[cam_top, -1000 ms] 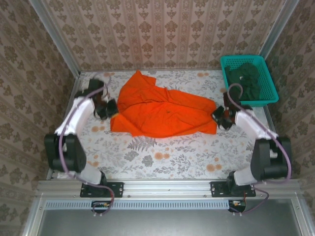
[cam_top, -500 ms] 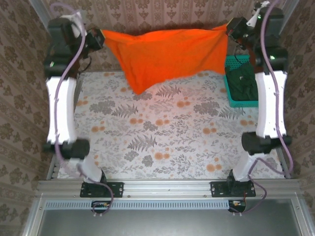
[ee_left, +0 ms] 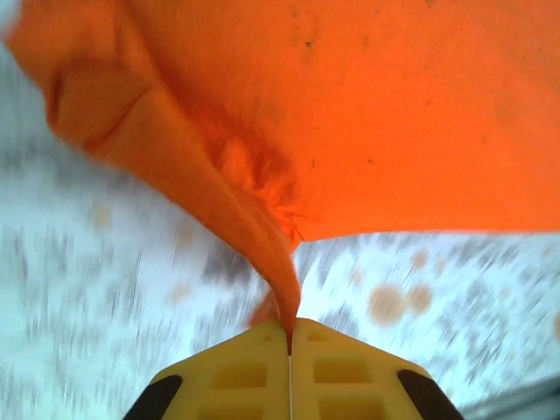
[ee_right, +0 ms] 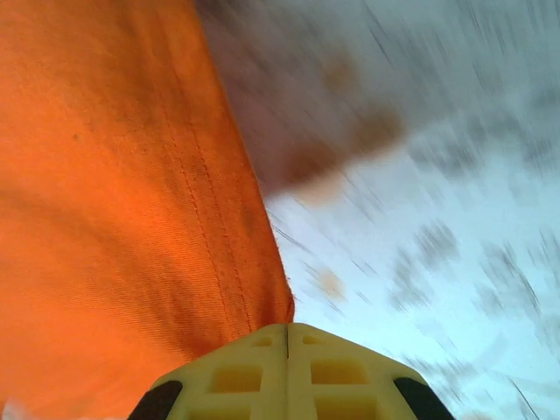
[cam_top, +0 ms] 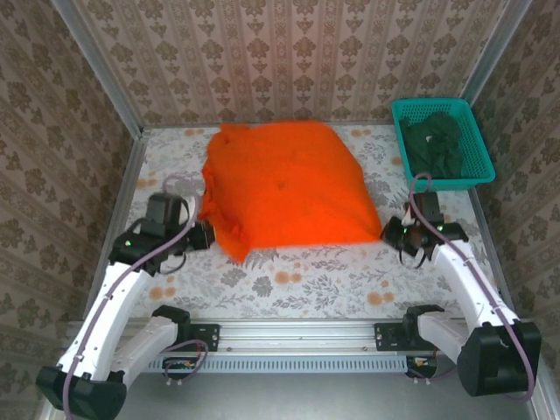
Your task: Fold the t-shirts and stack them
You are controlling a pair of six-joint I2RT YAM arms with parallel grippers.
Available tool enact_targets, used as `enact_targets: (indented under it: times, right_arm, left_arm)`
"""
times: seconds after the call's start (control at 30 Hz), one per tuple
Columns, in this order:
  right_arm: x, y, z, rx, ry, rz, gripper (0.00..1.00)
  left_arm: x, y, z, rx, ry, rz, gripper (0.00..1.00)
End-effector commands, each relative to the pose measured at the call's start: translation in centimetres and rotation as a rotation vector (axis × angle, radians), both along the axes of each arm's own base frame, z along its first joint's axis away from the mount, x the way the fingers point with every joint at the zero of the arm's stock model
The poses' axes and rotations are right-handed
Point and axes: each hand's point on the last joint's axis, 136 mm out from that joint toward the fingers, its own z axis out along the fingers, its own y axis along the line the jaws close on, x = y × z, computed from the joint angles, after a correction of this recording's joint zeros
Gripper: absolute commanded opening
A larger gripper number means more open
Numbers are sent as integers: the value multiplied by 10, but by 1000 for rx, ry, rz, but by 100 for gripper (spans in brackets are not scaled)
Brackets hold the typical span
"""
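- The worktop (cam_top: 306,280) wears a pale floral cloth, with damask-patterned wallpaper (cam_top: 289,52) on three sides.
- The orange t-shirt (cam_top: 284,188), soft and billowed, lies spread mid-worktop.
- The left tool (cam_top: 201,234) pinches its near-left corner, and the right tool (cam_top: 392,233) clamps its near-right hem.
- Dark green t-shirts (cam_top: 437,140) sit crumpled in a teal mesh basket (cam_top: 477,168) at far right.

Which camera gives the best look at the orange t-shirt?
The top external view: the whole orange t-shirt lies spread out, near corners held by the left gripper and right gripper. The left wrist view shows one bunched, pinched corner; the right wrist view, a stitched hem.
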Motion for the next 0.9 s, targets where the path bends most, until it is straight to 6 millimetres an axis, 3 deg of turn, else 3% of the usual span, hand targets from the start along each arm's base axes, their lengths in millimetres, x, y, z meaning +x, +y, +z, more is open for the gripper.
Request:
enact_targets:
  times: [0.0, 0.07, 0.17, 0.2, 0.23, 0.33, 0.4, 0.47, 0.53, 0.6, 0.7, 0.87]
  right_arm:
    - [-14, 0, -11, 16, -3, -14, 0]
    - [-22, 2, -19, 28, 7, -10, 2]
    - [-27, -3, -21, 11, 15, -42, 28]
    - [-25, -7, -18, -1, 6, -72, 39]
    - [-21, -11, -12, -10, -21, -99, 46]
    - [-2, -28, 18, -66, -123, -184, 55]
    - [14, -37, 35, -91, -180, -231, 56]
    - [36, -37, 45, -88, -218, -243, 56]
    - [61, -33, 47, -84, -235, -229, 54]
    - [82, -28, 43, -112, -218, -184, 52]
    - [117, -9, 25, -139, -151, -52, 47]
    - [163, 31, -26, -90, -11, 102, 37]
  left_arm:
    - [-36, 28, -14, 69, 132, 166, 9]
    - [-37, 34, -6, 80, 110, 193, 16]
    - [-24, 48, 28, 120, 1, 252, 33]
    - [-16, 54, 42, 142, -43, 281, 50]
    - [-7, 58, 56, 159, -84, 301, 57]
    - [29, 56, 94, 181, -201, 309, 61]
    - [58, 40, 101, 152, -217, 273, 64]
    - [86, 19, 92, 95, -158, 231, 58]
    - [113, -6, 67, 76, -61, 167, 52]
    - [134, -19, 35, 103, 49, 140, 52]
    - [163, -23, -16, 176, 212, 146, 47]
    - [196, -26, -89, 238, 404, 178, 40]
